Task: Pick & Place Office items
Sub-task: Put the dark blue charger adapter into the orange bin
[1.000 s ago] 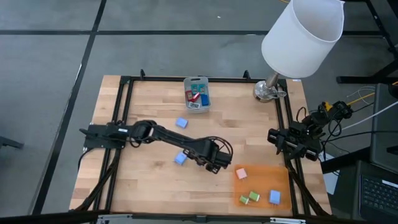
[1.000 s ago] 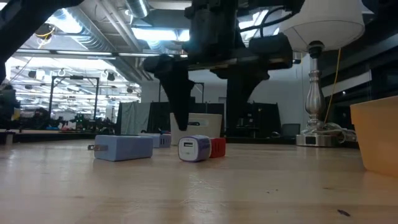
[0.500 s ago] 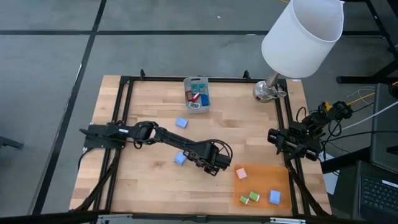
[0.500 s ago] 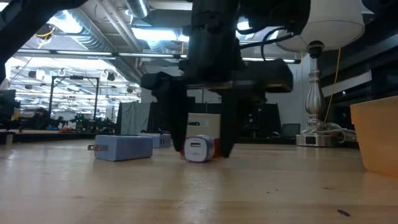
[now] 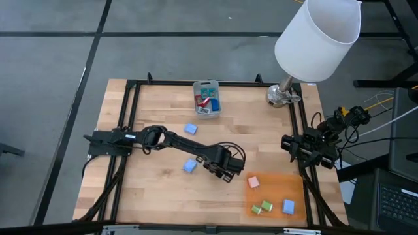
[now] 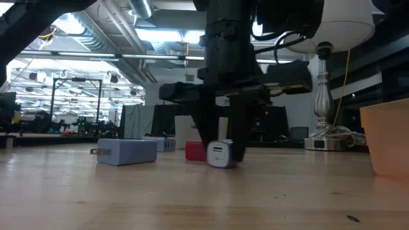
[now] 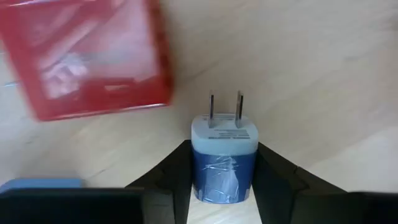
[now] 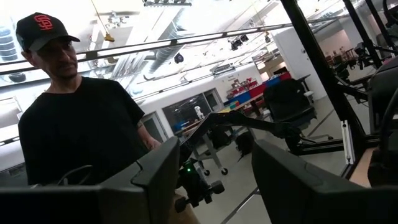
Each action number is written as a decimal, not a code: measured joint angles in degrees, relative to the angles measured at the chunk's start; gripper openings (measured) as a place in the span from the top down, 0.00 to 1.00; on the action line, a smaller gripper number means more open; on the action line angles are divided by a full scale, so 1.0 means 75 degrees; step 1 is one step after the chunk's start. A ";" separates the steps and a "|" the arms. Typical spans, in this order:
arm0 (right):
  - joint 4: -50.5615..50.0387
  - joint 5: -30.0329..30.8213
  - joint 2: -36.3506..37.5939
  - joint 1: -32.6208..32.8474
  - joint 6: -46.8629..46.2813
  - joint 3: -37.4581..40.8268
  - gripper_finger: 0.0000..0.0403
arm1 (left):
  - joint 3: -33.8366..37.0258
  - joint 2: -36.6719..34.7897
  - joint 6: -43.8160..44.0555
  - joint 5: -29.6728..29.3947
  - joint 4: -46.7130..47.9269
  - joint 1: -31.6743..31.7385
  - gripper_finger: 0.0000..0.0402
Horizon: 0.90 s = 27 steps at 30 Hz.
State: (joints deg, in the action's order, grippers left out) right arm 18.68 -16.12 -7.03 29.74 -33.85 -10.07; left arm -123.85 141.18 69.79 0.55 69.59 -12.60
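A small blue and white charger plug [image 7: 224, 155] with two prongs sits between the fingers of my left gripper [image 5: 226, 172], which is shut on it near the table's middle. A red block [image 7: 93, 59] lies close beside it, left of it in the low view [image 6: 195, 151]. A larger blue charger [image 5: 189, 166] and a blue block [image 5: 191, 129] lie flat on the wood. My right gripper [image 8: 211, 186] waits open at the table's right edge [image 5: 297, 147]. My left gripper pinches the charger's blue body by its two opposite sides [image 7: 200, 169] between the two fingers [image 7: 171, 180]. The fingers come from above, pointing down [image 6: 220, 124]. The charger stays low at the table top [image 6: 221, 155], socket face toward the near edge, prongs toward the far edge.
An orange bin [image 5: 279, 193] at the near right holds a pink block [image 5: 253, 182], green pieces [image 5: 261, 207] and a blue one [image 5: 288, 207]. A grey bin [image 5: 208, 99] with small items stands at the far edge. A lamp [image 5: 287, 91] stands at the far right.
My left gripper has come down over the small charger and shut on it. The charger has slid a little toward the table's right and now stands right of the red block in the low view, where it stood left of it before.
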 joint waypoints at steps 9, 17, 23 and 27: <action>-0.0003 -0.0003 -0.0003 -0.0002 0.0000 0.0000 0.50 | -0.0009 -0.0233 -0.0097 -0.0226 -0.1465 -0.0005 0.69; -0.0092 -0.0114 -0.0003 0.0000 0.0025 0.0000 0.50 | -0.0035 -0.1168 -0.0429 -0.1516 -0.1154 0.0314 0.69; -0.0098 -0.0148 -0.0002 0.0000 0.0020 0.0000 0.50 | -0.0035 -0.1881 -0.1317 -0.2152 -0.2419 0.0516 0.69; -0.0093 -0.0146 0.0000 0.0000 0.0026 0.0000 0.50 | -0.0035 -0.2020 -0.2361 -0.1888 -0.4436 0.0518 0.69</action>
State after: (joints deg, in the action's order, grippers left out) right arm 17.98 -17.21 -7.03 29.74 -33.65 -10.07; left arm -124.11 126.04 52.08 -13.61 36.31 -8.72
